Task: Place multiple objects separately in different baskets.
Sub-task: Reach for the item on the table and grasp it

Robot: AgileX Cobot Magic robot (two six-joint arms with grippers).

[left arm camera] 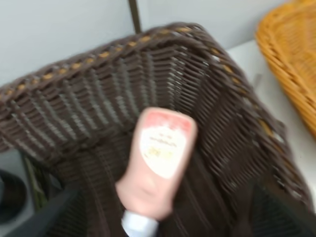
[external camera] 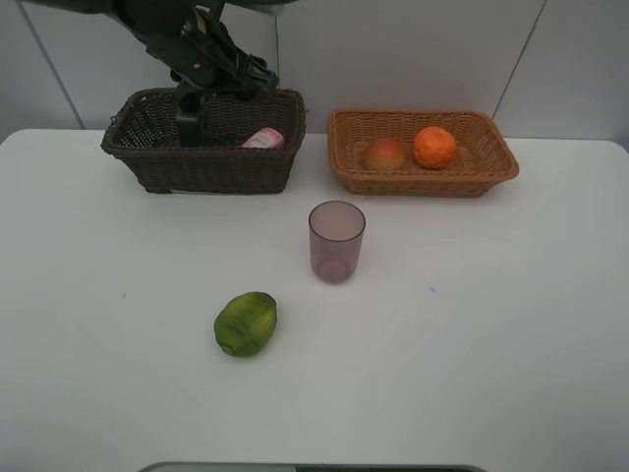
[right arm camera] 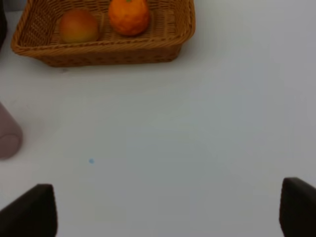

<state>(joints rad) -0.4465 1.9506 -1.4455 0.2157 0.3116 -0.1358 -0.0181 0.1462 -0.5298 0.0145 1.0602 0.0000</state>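
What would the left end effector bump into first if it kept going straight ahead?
Most likely the pink tube, lying in the dark brown basket straight ahead; how near it is is hard to tell.

Exterior high: raised at near side, looks down across whole table (external camera: 472,344) toward far wall (external camera: 393,49). Left wrist: close, into dark basket (left arm camera: 197,74). Right wrist: low, faces tan basket (right arm camera: 98,52). All share tan basket.

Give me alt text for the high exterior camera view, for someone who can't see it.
A robot arm hangs over a dark brown basket that contains a pink tube. Beside it, a tan basket holds an orange and a red-yellow fruit; a purple cup and a green fruit sit on the white table.
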